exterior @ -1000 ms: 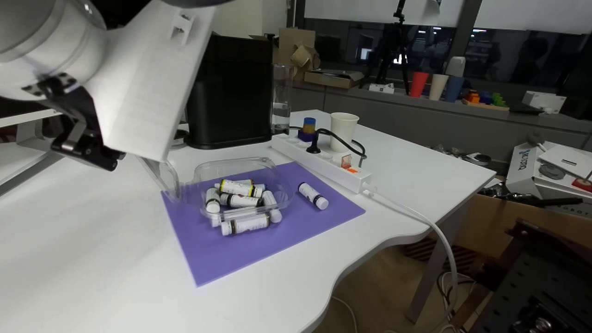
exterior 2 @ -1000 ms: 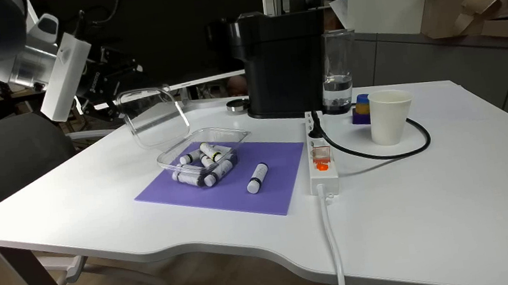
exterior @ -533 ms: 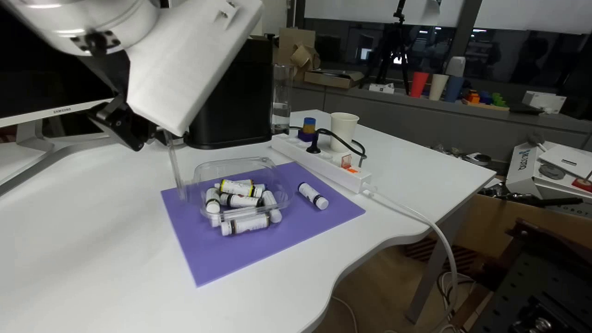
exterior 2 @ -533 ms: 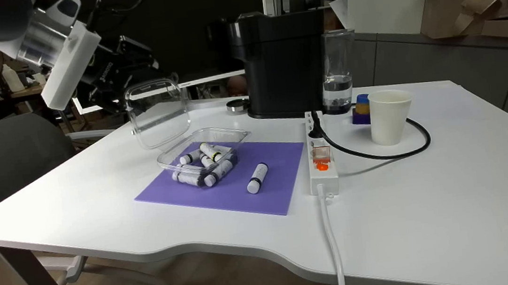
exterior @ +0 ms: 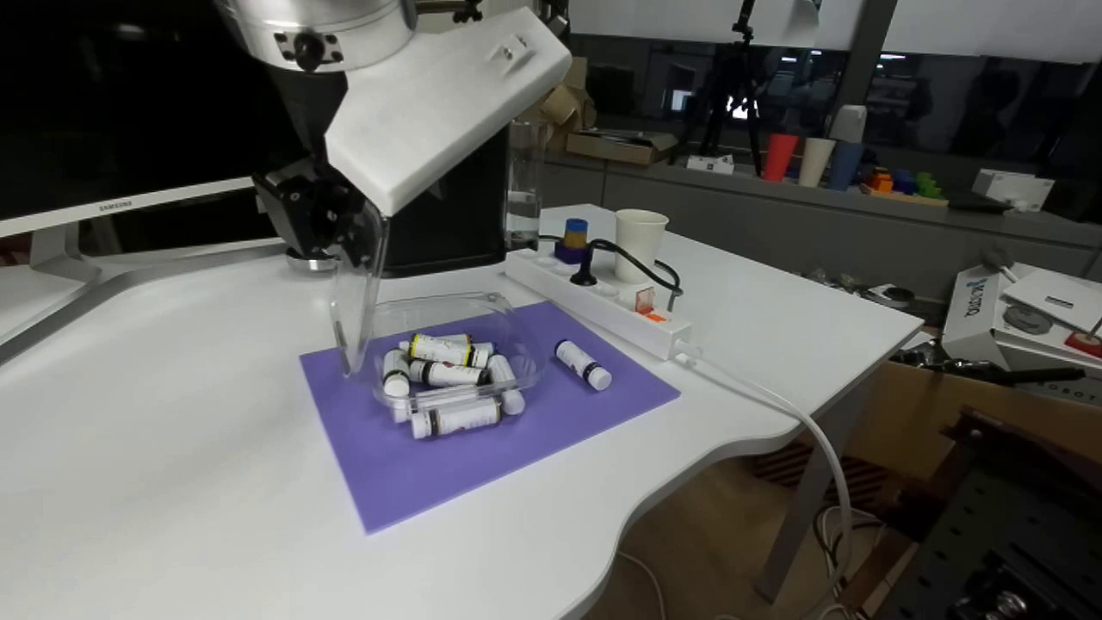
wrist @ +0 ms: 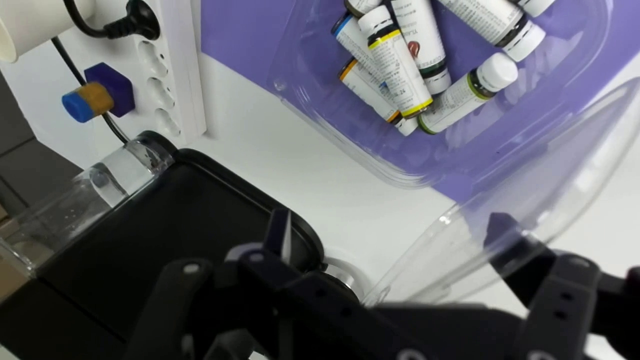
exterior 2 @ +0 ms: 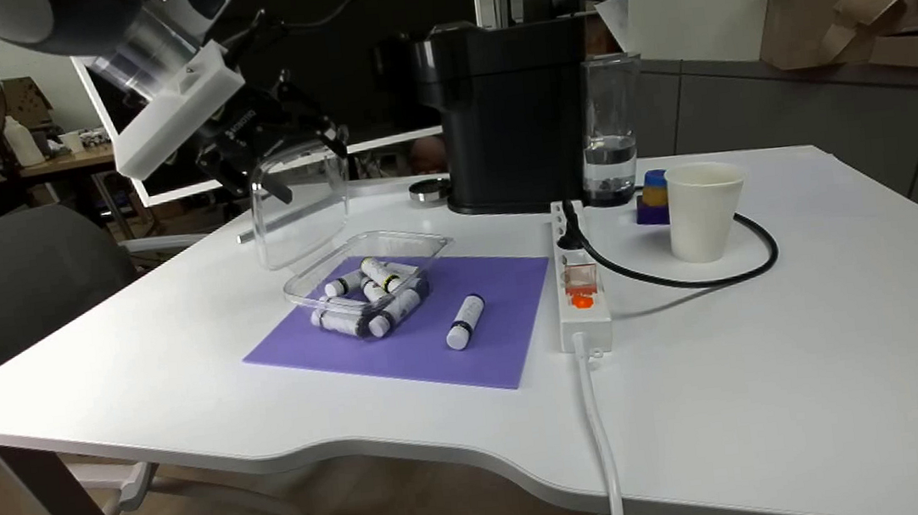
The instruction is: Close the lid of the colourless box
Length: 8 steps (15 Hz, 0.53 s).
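Just at the claw (wrist: 389, 220), the clear lid (exterior 2: 303, 214) is being seen in a nearly upright position, tilted a little, and its lower edge is being shown just beside the rim of the clear box (exterior: 508, 327), which is being seen uncovered. In both exterior views, the body of the claw is being observed at the upper part of the lid, on the side turned away from the box. The fingers (wrist: 275, 234) are being presented wide apart from each other. In the wrist view, one of them is being seen through the lid, while the other is being shown past its edge, before the black machine (wrist: 165, 225). It is not being made clear whether the lid is being touched by them.

In an exterior view, the arm (exterior 2: 140, 61) is being shown at the upper left, slanting down toward the lid, and the claw is being pointed obliquely downward. A white block (exterior: 448, 120) is being carried near the claw.

The bottles (wrist: 400, 75) inside the box are being shown most closely in the wrist view, where coloured bands are being distinguished on them. In both exterior views only, a loose bottle (exterior: 583, 364) is being shown on the purple mat (exterior: 387, 482), near the box. A grey chair (exterior 2: 26, 277) is being shown in an exterior view only.
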Tool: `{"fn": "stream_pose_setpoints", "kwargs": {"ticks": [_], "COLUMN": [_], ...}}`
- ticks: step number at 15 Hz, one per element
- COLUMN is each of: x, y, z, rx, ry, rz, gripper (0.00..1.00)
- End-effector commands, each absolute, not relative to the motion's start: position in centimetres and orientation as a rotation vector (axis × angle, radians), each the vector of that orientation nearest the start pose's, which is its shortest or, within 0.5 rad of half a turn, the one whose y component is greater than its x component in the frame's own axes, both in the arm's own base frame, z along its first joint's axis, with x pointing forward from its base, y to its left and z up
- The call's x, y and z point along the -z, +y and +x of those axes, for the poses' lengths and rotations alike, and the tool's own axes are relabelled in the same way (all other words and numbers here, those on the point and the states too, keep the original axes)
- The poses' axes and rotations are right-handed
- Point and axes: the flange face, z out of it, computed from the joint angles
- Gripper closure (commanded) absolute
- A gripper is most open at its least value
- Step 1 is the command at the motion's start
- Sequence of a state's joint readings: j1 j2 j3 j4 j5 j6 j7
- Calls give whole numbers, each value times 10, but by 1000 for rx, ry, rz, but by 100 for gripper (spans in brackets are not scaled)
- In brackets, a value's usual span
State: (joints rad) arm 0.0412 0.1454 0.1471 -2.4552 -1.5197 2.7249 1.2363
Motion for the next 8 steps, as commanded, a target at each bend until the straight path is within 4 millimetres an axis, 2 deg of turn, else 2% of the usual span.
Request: {"fn": "stream_pose_setpoints", "kwargs": {"ticks": [1, 8], "x": [-248, -250], "y": [104, 68], "z": [446, 440], "rx": [863, 754], "ry": [-448, -215], "rz": [-3359, -3324], "gripper": [0, 0]}}
